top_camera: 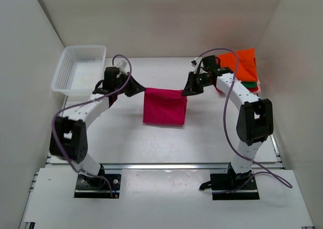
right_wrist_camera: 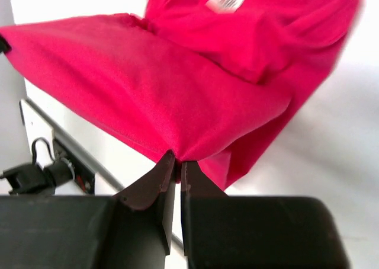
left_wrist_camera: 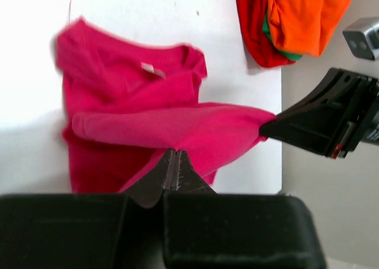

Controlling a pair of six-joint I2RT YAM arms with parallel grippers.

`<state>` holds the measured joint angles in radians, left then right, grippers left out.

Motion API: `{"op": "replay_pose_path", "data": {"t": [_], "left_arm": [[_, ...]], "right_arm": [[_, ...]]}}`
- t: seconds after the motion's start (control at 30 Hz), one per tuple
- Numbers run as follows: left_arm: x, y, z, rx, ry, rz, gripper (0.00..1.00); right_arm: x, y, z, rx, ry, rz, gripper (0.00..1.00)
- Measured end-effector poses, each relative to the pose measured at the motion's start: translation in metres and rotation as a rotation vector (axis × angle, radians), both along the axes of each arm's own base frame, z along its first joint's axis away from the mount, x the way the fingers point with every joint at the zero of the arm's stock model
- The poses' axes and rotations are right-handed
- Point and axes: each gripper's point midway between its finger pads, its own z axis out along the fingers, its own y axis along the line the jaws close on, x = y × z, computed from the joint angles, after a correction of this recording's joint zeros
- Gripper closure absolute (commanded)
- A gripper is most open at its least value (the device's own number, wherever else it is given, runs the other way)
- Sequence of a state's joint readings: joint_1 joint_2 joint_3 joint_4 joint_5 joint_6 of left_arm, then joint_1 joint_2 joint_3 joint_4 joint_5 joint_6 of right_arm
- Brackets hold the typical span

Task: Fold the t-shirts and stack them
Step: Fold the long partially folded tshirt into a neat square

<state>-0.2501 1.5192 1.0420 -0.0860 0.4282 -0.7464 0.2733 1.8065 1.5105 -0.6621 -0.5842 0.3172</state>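
Note:
A magenta-pink t-shirt (top_camera: 164, 106) hangs above the middle of the table, stretched between both arms. My left gripper (top_camera: 137, 88) is shut on its left top corner, and my right gripper (top_camera: 185, 91) is shut on its right top corner. In the left wrist view the shirt (left_wrist_camera: 142, 127) drapes down from my pinched jaws (left_wrist_camera: 175, 151), with the other gripper (left_wrist_camera: 269, 127) holding the far end. The right wrist view shows the cloth (right_wrist_camera: 177, 91) bunched at my closed fingertips (right_wrist_camera: 179, 160), its white label facing up. Orange (top_camera: 242, 62), green and red shirts lie piled at the back right.
A white mesh basket (top_camera: 75, 70) stands at the back left corner. White walls close in the table on three sides. The pile of shirts (left_wrist_camera: 290, 20) lies just behind my right arm.

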Motion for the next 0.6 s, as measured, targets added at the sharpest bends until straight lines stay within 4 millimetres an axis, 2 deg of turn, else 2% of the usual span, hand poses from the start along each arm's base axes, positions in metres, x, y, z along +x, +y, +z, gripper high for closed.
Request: {"op": "replay_pose_path", "data": {"t": [0.03, 0.1, 0.13, 0.17, 0.2, 0.23, 0.27, 0.3, 0.4, 0.43, 0.5, 0.53, 0.6], "left_arm": [[0.011, -0.003, -0.004, 0.003, 0.004, -0.004, 1.00], [0.034, -0.009, -0.017, 0.003, 0.014, -0.009, 0.94], [0.044, -0.011, -0.027, 0.003, 0.028, -0.012, 0.87], [0.053, -0.013, -0.037, 0.003, 0.042, -0.014, 0.86], [0.063, -0.016, -0.048, -0.001, 0.057, -0.013, 0.85], [0.073, -0.018, -0.060, -0.007, 0.071, -0.006, 0.85], [0.081, -0.018, -0.073, -0.014, 0.087, 0.006, 0.75], [0.089, -0.017, -0.086, -0.023, 0.102, 0.023, 0.72], [0.106, -0.006, -0.112, -0.040, 0.128, 0.101, 0.69], [0.112, 0.000, -0.114, -0.043, 0.123, 0.133, 0.67], [0.122, 0.010, -0.105, -0.049, 0.081, 0.181, 0.65], [0.126, 0.015, -0.096, -0.055, 0.051, 0.203, 0.65], [0.128, 0.024, -0.075, -0.067, -0.003, 0.226, 0.65]], "right_arm": [[0.007, -0.003, -0.004, -0.002, 0.005, -0.007, 0.99], [0.020, -0.008, -0.014, -0.005, 0.020, -0.022, 1.00], [0.027, -0.011, -0.022, -0.007, 0.033, -0.030, 0.93], [0.033, -0.013, -0.030, -0.008, 0.045, -0.036, 0.83], [0.040, -0.015, -0.038, -0.010, 0.056, -0.046, 0.77], [0.048, -0.018, -0.048, -0.013, 0.063, -0.057, 0.64], [0.056, -0.021, -0.057, -0.015, 0.071, -0.070, 0.56], [0.063, -0.024, -0.064, -0.018, 0.075, -0.084, 0.48], [0.095, -0.036, -0.076, -0.029, 0.047, -0.134, 0.36], [0.107, -0.042, -0.075, -0.036, 0.024, -0.157, 0.33], [0.125, -0.052, -0.067, -0.045, -0.028, -0.194, 0.26], [0.132, -0.055, -0.061, -0.046, -0.053, -0.206, 0.24], [0.140, -0.062, -0.052, -0.050, -0.096, -0.229, 0.16]]}}
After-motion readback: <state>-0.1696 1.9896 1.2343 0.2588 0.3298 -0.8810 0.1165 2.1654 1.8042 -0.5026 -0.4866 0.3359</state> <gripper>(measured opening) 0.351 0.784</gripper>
